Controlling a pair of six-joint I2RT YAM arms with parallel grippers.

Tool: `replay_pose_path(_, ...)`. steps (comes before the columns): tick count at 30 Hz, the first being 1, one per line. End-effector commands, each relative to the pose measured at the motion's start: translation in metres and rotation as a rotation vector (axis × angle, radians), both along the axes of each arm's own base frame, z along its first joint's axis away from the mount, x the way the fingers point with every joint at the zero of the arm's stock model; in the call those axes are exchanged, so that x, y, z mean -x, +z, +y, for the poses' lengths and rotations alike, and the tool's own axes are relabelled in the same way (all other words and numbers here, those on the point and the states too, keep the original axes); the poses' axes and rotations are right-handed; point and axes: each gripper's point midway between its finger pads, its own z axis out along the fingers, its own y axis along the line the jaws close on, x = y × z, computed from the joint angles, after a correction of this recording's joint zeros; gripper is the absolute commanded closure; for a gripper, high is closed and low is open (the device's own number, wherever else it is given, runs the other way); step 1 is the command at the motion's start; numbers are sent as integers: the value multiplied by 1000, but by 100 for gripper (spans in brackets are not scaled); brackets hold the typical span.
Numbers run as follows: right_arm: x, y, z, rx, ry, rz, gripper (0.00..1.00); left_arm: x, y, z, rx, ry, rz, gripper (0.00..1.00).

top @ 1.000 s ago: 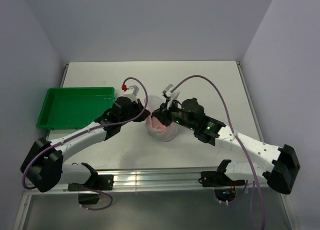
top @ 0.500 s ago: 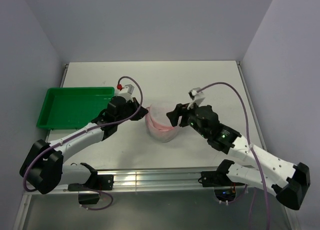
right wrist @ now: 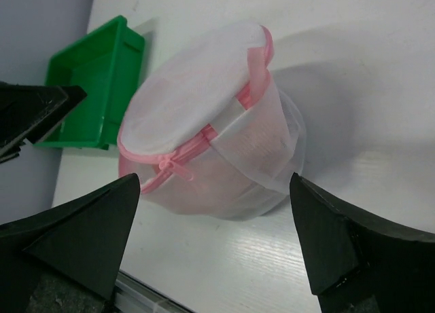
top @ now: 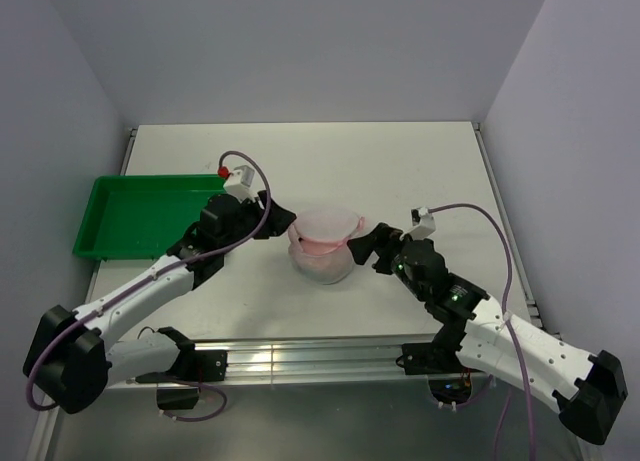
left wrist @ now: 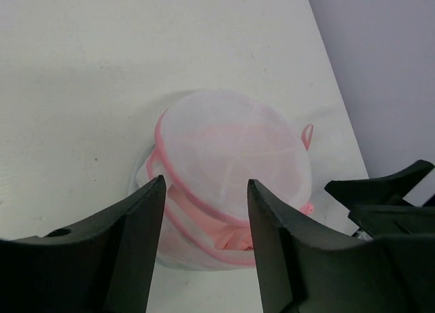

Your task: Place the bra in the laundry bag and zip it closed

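The laundry bag [top: 323, 243] is sitting about mid-worktop [top: 400, 171], between the two arms, with the bra [left wrist: 228, 240] showing as pink fabric through the mesh, so the loading step looks done. The round lid [right wrist: 190, 89] is lying over the top but tilting, and on the left-hand side a gap is gaping under its rim, so I'd say the zipping is the step in hand and it is not finished.

The bag is standing upright with its mouth facing up. Being round, it is showing no real long axis, and only the lid is leaning.

The zipper pull [right wrist: 168, 166] is hanging at the right-hand side of the rim. The next move, I reckon, is asking one pincer to pinch that small tab while the other is steadying the soft wall.

The left pincer [top: 280, 219] is hovering just left of the bag, fingers apart and holding nothing. The right pincer [top: 357, 245], just to its right, is spread wide and also holding nothing.
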Motion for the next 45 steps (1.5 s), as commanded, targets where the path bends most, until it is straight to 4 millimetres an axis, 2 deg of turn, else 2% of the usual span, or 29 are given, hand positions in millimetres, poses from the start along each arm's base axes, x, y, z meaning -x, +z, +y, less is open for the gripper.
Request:
replay_pose_path(1, -12, 21, 10, -173, -14, -34, 2, 8, 15, 19, 12, 61, -26, 42)
replay_pose_path(3, -17, 21, 10, -204, -18, -31, 4, 17, 22, 21, 51, 58, -27, 42)
replay_pose_path(4, -24, 13, 5, -199, -37, -17, 5, 27, 19, 18, 52, 37, -9, 42)
replay_pose_path(6, -28, 12, 8, -217, -16, -2, 12, 42, 26, 11, 73, 11, -5, 42)
replay_pose_path(7, -35, 11, 5, -209, -28, 5, 14, 62, 31, -5, 88, -60, -3, 42)
replay_pose_path(8, -36, 13, 7, -213, -23, 6, 17, 69, 27, -7, 74, -52, 12, 42)
replay_pose_path(10, -41, 17, 7, -211, -30, 5, 23, 90, 32, -25, 104, -104, 27, 42)
replay_pose_path(12, -44, 19, 7, -197, -33, 5, 23, 101, 35, -34, 121, -126, 42, 43)
replay_pose_path(15, -47, 10, 6, -157, -46, 29, 22, 116, 38, -49, 140, -137, 45, 43)
replay_pose_path(19, -52, 0, 10, -152, -49, 50, 19, 132, 40, -83, 143, -212, 56, 44)
replay_pose_path(23, -57, 4, 13, -147, -41, 39, 21, 141, 34, -102, 160, -223, 59, 45)
replay_pose_path(27, -61, 6, 16, -137, -30, 31, 27, 136, 27, -112, 161, -205, 68, 47)
replay_pose_path(28, -61, 3, 17, -132, -27, 39, 30, 135, 20, -112, 154, -197, 77, 47)
replay_pose_path(29, -60, 2, 18, -136, -20, 44, 35, 134, 24, -115, 181, -195, 69, 47)
replay_pose_path(34, -57, 1, 16, -141, -12, 22, 51, 127, 21, -131, 173, -189, 79, 45)
replay_pose_path(35, -57, 1, 16, -139, -11, 19, 54, 126, 26, -134, 212, -185, 81, 43)
replay_pose_path(38, -57, 2, 13, -147, -22, 1, 63, 122, 20, -140, 237, -166, 99, 37)
replay_pose_path(40, -58, 1, 14, -130, -21, 1, 75, 116, 19, -142, 232, -131, 98, 36)
replay_pose_path(42, -56, -2, 15, -128, -7, 7, 81, 114, 20, -143, 271, -119, 99, 34)
replay_pose_path(43, -55, -1, 15, -134, -3, -3, 89, 113, 18, -144, 275, -113, 100, 34)
replay_pose_path(45, -54, -2, 12, -163, -13, -36, 99, 106, 15, -143, 271, -72, 107, 34)
